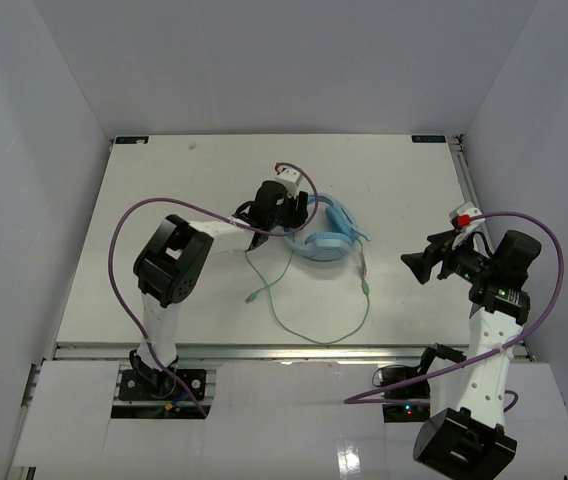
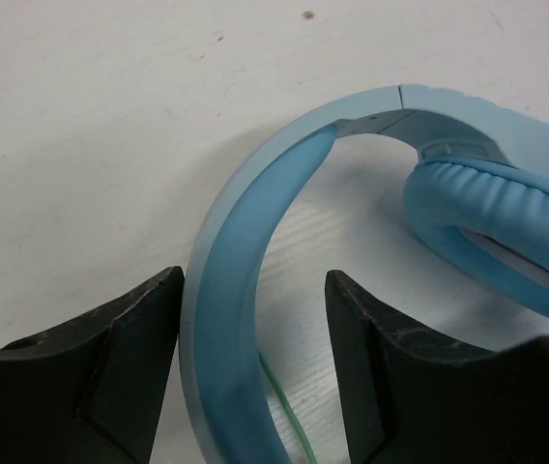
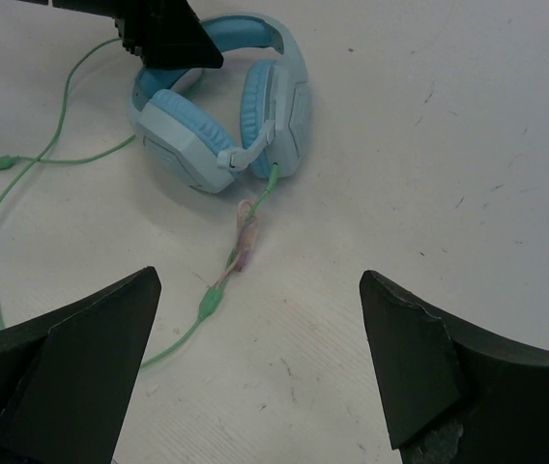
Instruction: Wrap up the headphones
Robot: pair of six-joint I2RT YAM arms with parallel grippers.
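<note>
- White table top (image 1: 164,180) fills the floor of a booth with plain pale walls (image 1: 284,60); both arms are bolted at its near edge.
- Left gripper (image 2: 253,278) reaches to the middle of the table, its jaws apart and set astride the headband (image 2: 245,222) of the headphones (image 1: 326,240).
- Its left finger (image 2: 130,329) lies right against the outer edge of the band, while the right finger (image 2: 371,338) stands off with bare table showing in the gap, so the band is straddled and not pinched.
- Just past the band, in the left wrist view, one padded light blue earcup (image 2: 492,208) lies on the table.
- Right gripper (image 3: 260,282) hangs over the right side of the table, well apart from the headphones, with its jaws spread wide and nothing between them.
- From the right wrist view the headphones lie with both earcups close together, cushions facing each other, and a small pale mic boom (image 3: 250,150) across the front.
- Pale-green cable (image 1: 334,335) leaves the far earcup and passes a pinkish section (image 3: 245,237).
- That cable then sweeps in a wide loose loop toward the near edge and back up to the left.
- Its plug (image 1: 251,296) rests on the table below the left gripper, apart from the headphones.
</note>
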